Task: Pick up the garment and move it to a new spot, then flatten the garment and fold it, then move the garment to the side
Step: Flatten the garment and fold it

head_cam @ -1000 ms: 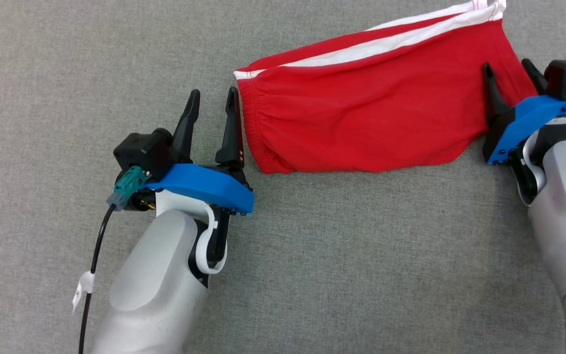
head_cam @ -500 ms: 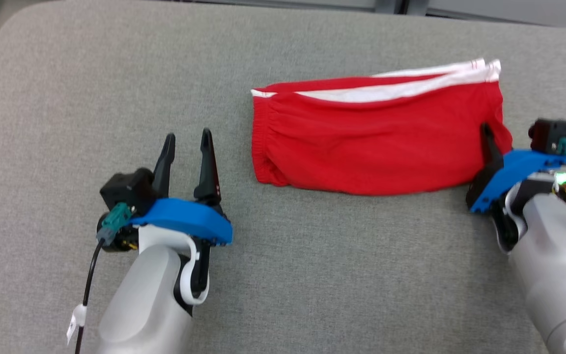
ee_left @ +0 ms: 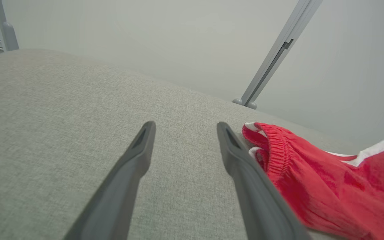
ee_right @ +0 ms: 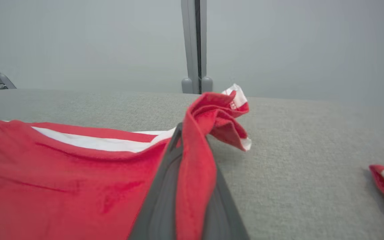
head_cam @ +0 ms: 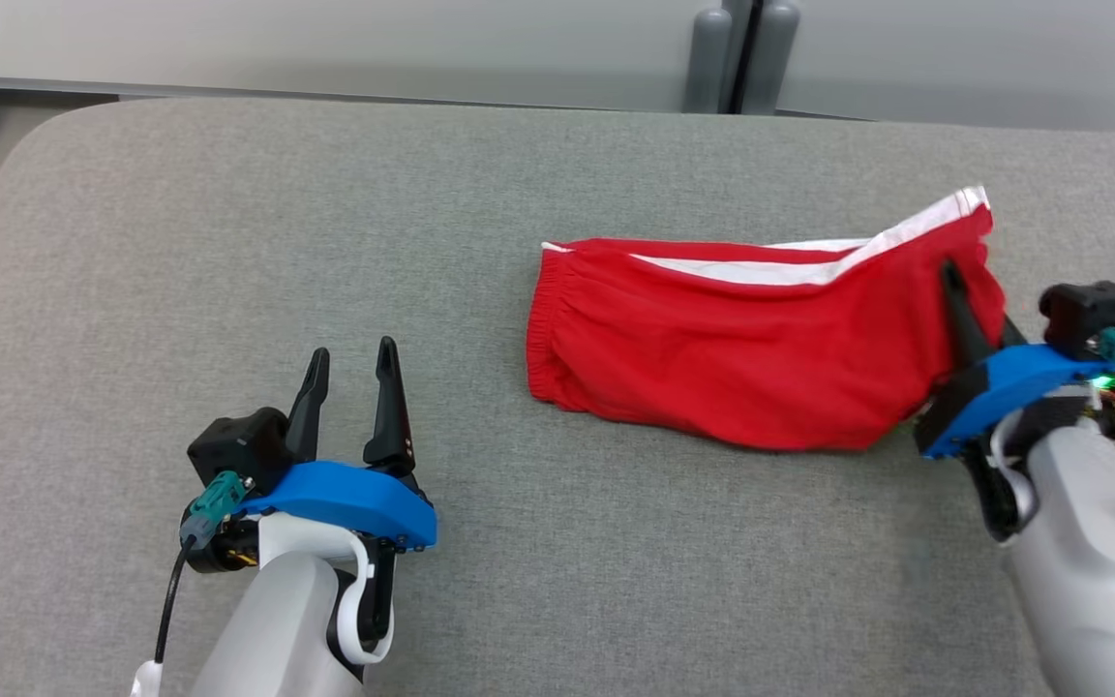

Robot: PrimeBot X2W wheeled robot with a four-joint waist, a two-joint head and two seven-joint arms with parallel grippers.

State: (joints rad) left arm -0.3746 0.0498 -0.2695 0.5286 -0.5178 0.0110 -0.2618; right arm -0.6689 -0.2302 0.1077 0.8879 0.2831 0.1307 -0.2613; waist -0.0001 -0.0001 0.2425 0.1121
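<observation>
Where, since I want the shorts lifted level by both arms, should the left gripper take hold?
Probably the elastic waistband of the red shorts, coming in from the robot's left. That gathered edge faces the open left gripper, opposite the leg end the right gripper holds.

The head camera looks down from above the near edge of the grey padded table [head_cam: 228, 242], taking in both arms and the far wall. The left wrist camera sits low over the padding, looking along the left gripper [ee_left: 186, 125] toward that wall. The right wrist camera also faces it, tight against the cloth. All three share the red shorts [head_cam: 732, 368] and the grey post [head_cam: 741, 58].
</observation>
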